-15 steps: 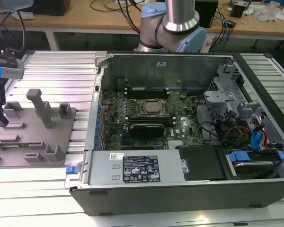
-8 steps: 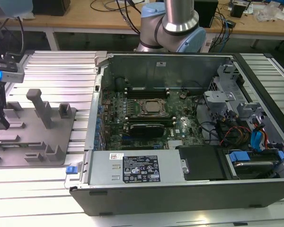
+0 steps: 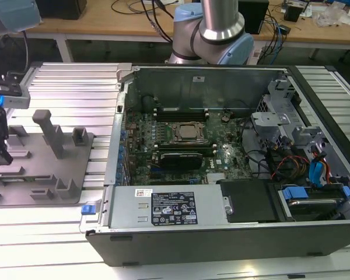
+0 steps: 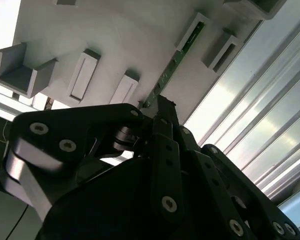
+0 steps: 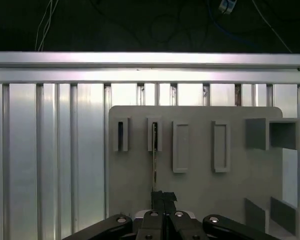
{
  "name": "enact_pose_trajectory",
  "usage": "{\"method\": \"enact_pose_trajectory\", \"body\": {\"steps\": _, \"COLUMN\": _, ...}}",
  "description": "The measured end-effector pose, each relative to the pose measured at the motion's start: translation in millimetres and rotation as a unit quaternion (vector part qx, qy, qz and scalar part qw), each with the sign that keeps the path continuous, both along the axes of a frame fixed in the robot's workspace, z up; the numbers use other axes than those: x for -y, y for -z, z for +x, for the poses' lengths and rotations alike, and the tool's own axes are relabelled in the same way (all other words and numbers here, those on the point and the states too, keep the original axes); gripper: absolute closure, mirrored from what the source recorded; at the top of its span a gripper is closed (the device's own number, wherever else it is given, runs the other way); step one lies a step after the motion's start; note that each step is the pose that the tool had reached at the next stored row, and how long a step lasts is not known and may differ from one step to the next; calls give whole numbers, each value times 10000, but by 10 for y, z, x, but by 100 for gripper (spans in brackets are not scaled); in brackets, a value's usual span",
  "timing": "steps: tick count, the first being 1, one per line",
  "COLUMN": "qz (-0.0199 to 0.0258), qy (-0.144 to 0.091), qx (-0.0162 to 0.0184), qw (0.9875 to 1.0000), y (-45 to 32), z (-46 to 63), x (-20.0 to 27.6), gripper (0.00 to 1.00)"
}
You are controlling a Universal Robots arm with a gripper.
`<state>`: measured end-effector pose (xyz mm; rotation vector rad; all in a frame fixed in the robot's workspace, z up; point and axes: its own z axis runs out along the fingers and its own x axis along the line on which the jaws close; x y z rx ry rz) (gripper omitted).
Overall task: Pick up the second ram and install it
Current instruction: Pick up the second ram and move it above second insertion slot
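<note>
Counter (image 3: 64, 87): ribbed aluminium slats, running across the exterior view.
Computer case (image 3: 163, 242): open-topped, centre to right of the exterior view; motherboard visible, with a square silver processor (image 3: 184, 133) near its middle.
Arm (image 3: 221, 26): grey and pale blue, upper centre of the exterior view, behind the case.
Fixture plate (image 3: 29, 189): grey, flat on the counter at the exterior view's left, beside the case; carries upright posts and narrow slotted holders.
Gripper (image 5: 163, 196): black, over the plate at the far left edge of the exterior view.
Fingers (image 5: 157, 199): drawn close together, pinching the near end of the second ram (image 5: 154, 160).
Second ram: thin green stick, edge-on in the first wrist view, on the fixture plate outside the case, far end seated in one slotted holder (image 5: 154, 131).
</note>
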<state>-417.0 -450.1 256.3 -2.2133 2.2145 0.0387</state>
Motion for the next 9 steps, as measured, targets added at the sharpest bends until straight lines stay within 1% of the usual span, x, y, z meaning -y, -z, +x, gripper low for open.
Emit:
{"method": "enact_pose_trajectory", "body": {"steps": 1, "qz": -1, "qy": -39, "qx": 9, "qw": 10000, "y": 50, "z": -4, "x": 33, "gripper": 92}}
{"method": "enact_pose_trajectory", "body": {"steps": 2, "qz": -1, "qy": -57, "qx": 10, "qw": 10000, "y": 89, "z": -4, "x": 54, "gripper": 92}}
{"method": "enact_pose_trajectory", "body": {"steps": 6, "qz": 0, "qy": -66, "qx": 11, "qw": 10000, "y": 190, "z": -1, "x": 60, "gripper": 92}}
{"method": "enact_pose_trajectory", "body": {"steps": 9, "qz": -2, "qy": -66, "qx": 9, "qw": 10000, "y": 201, "z": -1, "x": 60, "gripper": 92}}
